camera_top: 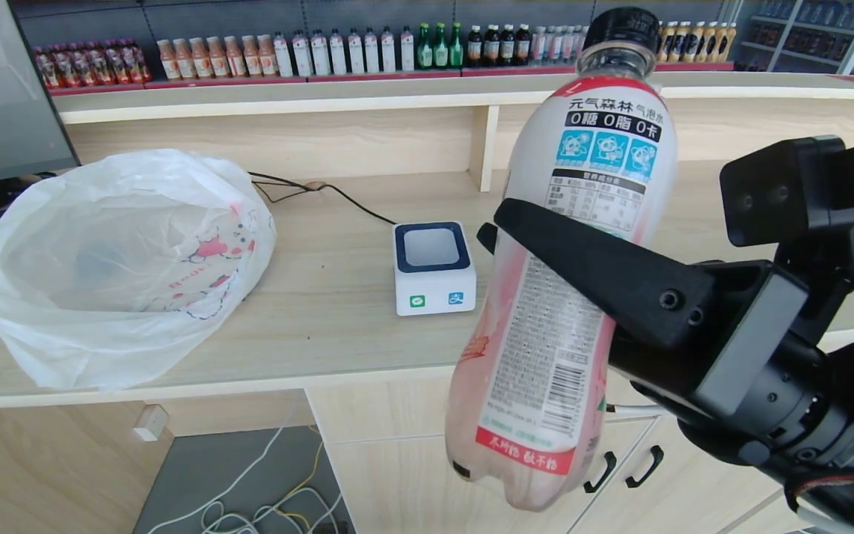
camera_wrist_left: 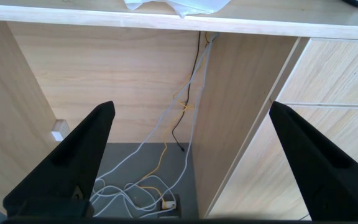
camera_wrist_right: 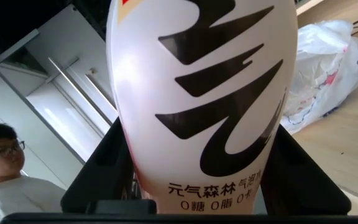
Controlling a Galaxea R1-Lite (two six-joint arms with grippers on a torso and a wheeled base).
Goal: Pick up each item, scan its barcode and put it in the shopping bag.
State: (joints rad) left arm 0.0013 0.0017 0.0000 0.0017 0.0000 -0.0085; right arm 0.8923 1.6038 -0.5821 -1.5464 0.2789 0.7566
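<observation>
The head camera looked forward and down onto the wooden tabletop (camera_top: 338, 319), with the bottle (camera_top: 568, 297) in the right claw (camera_top: 492, 226) very close to its lens. The left wrist camera sat above the level of the tabletop, facing the open recess (camera_wrist_left: 135, 93) under it between the spread fingers (camera_wrist_left: 73, 162) of the left claw (camera_wrist_left: 191, 106). The right wrist camera looked along the bottle close against it, sharing the shopping bag (camera_wrist_right: 328, 68) on the tabletop with the head view.

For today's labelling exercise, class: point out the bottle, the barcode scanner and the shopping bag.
bottle (camera_top: 538, 334), head view, on its back label.
barcode scanner (camera_top: 432, 247), head view, on its top window.
shopping bag (camera_top: 242, 245), head view, on its printed side wall.
</observation>
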